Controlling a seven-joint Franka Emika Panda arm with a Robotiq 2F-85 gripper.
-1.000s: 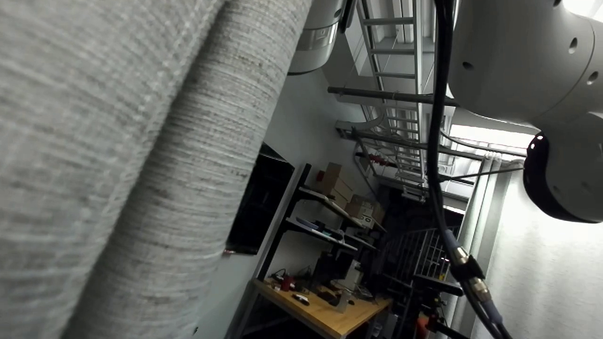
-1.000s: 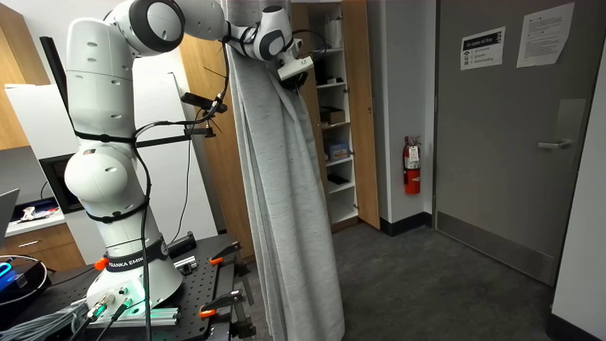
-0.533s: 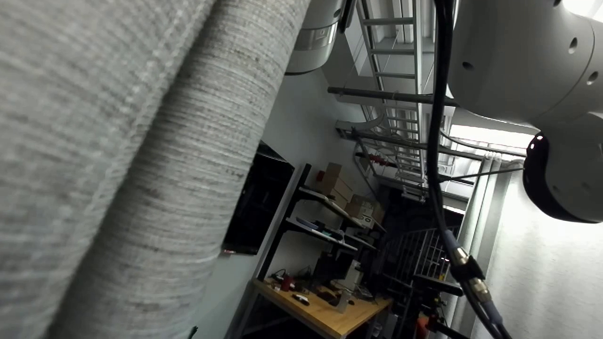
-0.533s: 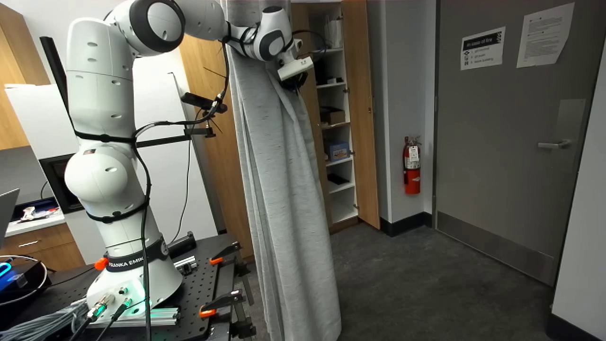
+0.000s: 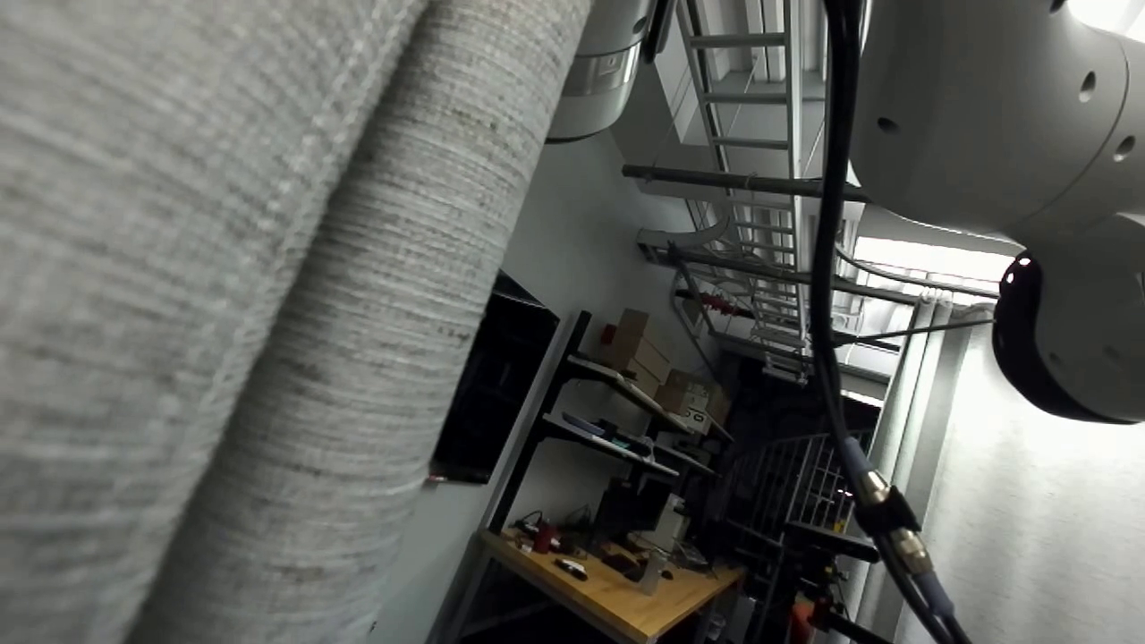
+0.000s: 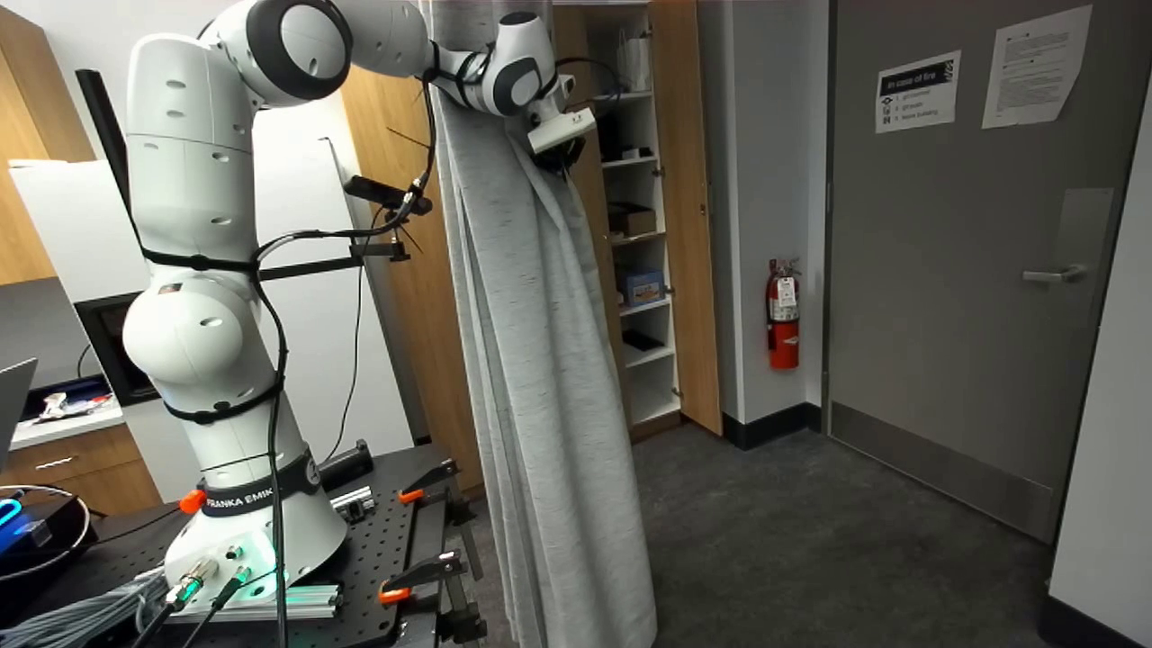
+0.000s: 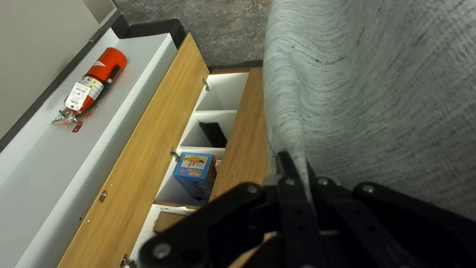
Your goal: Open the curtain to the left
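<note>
Large grey curtain (image 6: 549, 378), woven, heathered with darker flecks, hanging a little aslant in long folds, broad rounded pleats (image 5: 394, 340) close up at the left of an exterior view, narrowed to a thin pinched fold (image 7: 293, 136) in the wrist view

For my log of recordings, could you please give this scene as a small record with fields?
task object: large grey heathered woven-fabric curtain, hanging in long folds
end effector: black two-finger gripper, shut on the curtain's fabric
storage: tall wooden cabinet with its wooden door open
stored inside: blue printed cardboard box
safety item: red cylindrical fire extinguisher, between cabinet and large grey door
</note>
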